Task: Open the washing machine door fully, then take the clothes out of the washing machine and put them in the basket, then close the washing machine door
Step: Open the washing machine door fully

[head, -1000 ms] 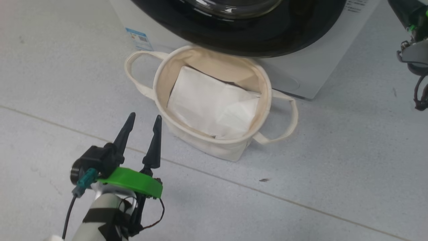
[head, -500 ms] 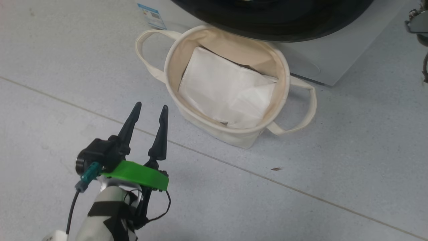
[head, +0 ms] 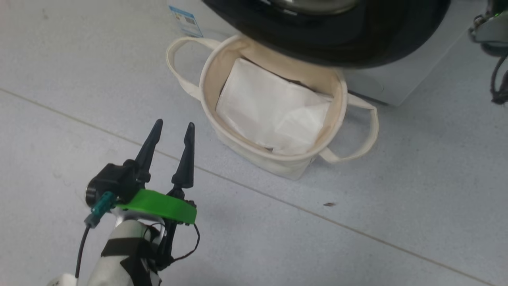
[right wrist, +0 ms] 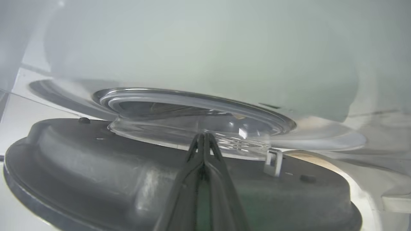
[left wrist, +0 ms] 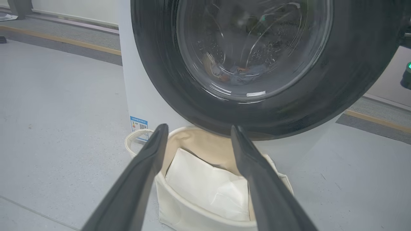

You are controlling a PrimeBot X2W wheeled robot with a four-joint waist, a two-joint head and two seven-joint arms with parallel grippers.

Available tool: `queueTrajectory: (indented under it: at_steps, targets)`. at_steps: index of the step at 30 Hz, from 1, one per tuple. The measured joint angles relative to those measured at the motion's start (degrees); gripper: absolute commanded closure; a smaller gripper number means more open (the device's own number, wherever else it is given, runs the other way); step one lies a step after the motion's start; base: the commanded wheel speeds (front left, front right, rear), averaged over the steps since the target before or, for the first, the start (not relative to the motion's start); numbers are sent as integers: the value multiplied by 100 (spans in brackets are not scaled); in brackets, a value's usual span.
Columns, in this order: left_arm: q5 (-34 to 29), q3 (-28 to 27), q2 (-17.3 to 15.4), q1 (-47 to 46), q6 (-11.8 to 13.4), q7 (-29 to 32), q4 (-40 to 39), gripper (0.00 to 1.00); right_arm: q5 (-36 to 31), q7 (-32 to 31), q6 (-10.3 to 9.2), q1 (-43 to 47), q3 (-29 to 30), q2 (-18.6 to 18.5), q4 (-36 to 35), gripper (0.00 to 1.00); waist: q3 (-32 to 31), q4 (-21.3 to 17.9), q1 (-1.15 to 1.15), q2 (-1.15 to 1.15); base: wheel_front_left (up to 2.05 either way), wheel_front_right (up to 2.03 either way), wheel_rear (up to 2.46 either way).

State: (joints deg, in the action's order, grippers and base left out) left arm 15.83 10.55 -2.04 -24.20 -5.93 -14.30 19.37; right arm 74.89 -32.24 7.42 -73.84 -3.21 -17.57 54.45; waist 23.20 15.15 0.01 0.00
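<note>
Nearest, the left tool [head: 174, 124] hovers over the floor [head: 357, 238], spread wide and empty. It points toward the basket [head: 254, 150], seemingly kept clear until the clothes can be reached. The cream basket stands against the foot of the washing machine [head: 397, 79], placed to catch laundry, with a folded white sheet [head: 274, 111] inside. The washing machine door [head: 357, 43] overhangs it, partly open. The right tool [right wrist: 204, 138], pressed together, reaches behind the door's inner face, apparently to swing it wider. The clothes [left wrist: 239, 70] lie inside the machine, seen through the glass.
</note>
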Motion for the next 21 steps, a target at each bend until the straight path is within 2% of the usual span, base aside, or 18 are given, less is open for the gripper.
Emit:
queueTrajectory:
  at_steps: [6,14,21]
  targets:
    - [-65,-123,1,134,-15,0,76,0,168,-225,0,753,-135,212,-478,100,-395,-65,0,0,0,0,0]
    - [-171,-307,-7,521,-42,0,138,0,311,-639,0,1535,-567,882,-957,100,-876,-303,0,0,0,0,0]
    - [-211,-366,-16,694,-67,0,258,0,379,-711,1,2277,-933,1168,-1299,100,-1237,-326,0,0,0,0,0]
